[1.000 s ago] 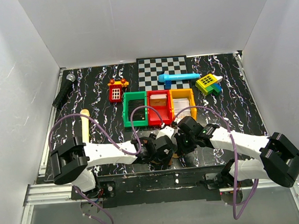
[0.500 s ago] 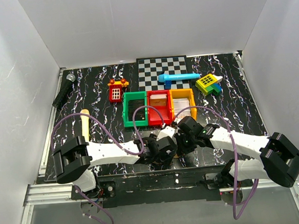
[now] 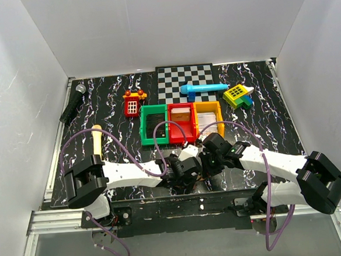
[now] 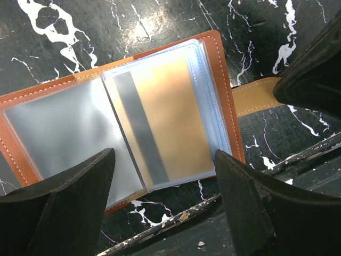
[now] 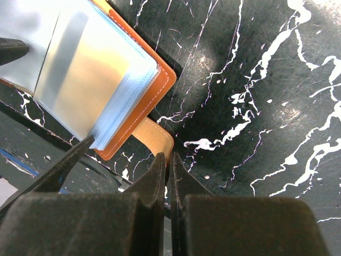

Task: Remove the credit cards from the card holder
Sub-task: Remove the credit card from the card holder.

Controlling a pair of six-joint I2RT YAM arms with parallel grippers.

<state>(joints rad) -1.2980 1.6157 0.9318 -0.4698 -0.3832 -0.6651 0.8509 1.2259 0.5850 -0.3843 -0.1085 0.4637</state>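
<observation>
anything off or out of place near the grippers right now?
Nothing spilled or damaged. The card holder lies open and askew right by the table's near edge, strap sticking out toward the shut right gripper.

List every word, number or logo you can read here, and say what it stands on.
No text can be read anywhere.
On the gold card with a grey stripe, in the open brown leather card holder: blurred behind its clear sleeve, no print made out.
Contents of the red plastic bin and the orange plastic bin: too small to read.
</observation>
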